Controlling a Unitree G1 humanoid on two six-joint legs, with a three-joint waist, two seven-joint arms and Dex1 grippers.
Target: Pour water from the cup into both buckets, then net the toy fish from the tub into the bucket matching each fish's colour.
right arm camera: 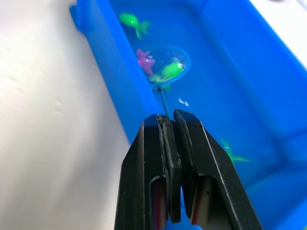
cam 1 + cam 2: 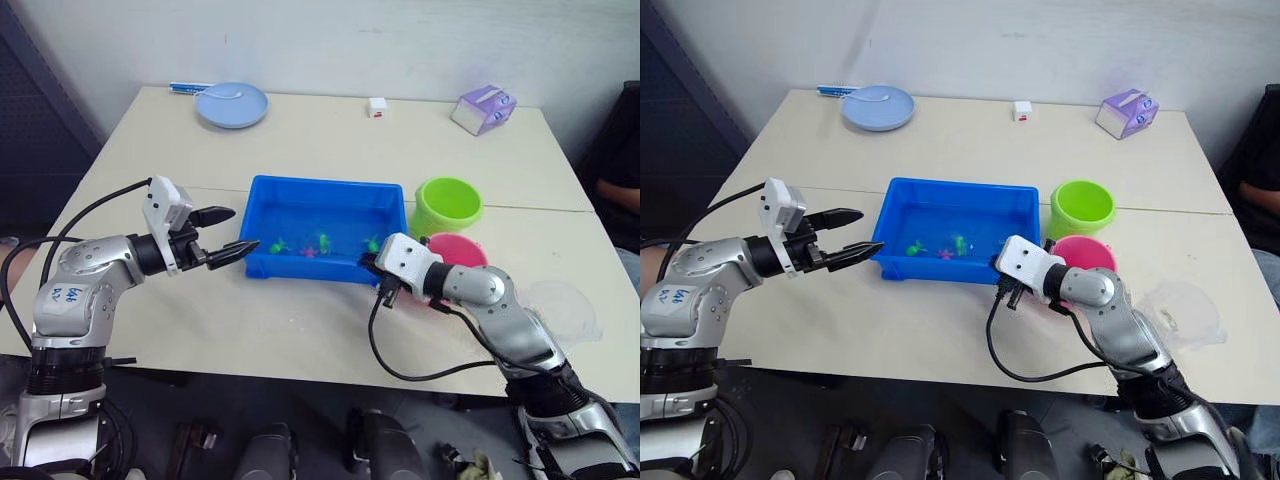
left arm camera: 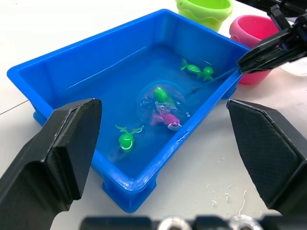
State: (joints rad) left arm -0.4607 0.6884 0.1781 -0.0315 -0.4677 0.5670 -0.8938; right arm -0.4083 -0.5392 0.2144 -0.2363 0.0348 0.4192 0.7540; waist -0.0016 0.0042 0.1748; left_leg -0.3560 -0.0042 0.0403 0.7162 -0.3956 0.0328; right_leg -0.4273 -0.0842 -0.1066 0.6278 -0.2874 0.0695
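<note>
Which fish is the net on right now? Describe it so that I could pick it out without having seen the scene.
Start at the blue tub mid-table, with the net dipped into its water, held by the right gripper. Inside the hoop lies a green fish, a pink fish at the rim beside it. The other green fish lie apart, outside the hoop.

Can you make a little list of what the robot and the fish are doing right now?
right gripper: shut on the net handle
net: dipped in the tub, a green fish in its hoop
tub: holds water and fish
pink fish: in the hoop, near its rim
other green fish: two loose in the tub
left gripper: open, by the tub's left end
buckets: green and pink, right of the tub
</note>
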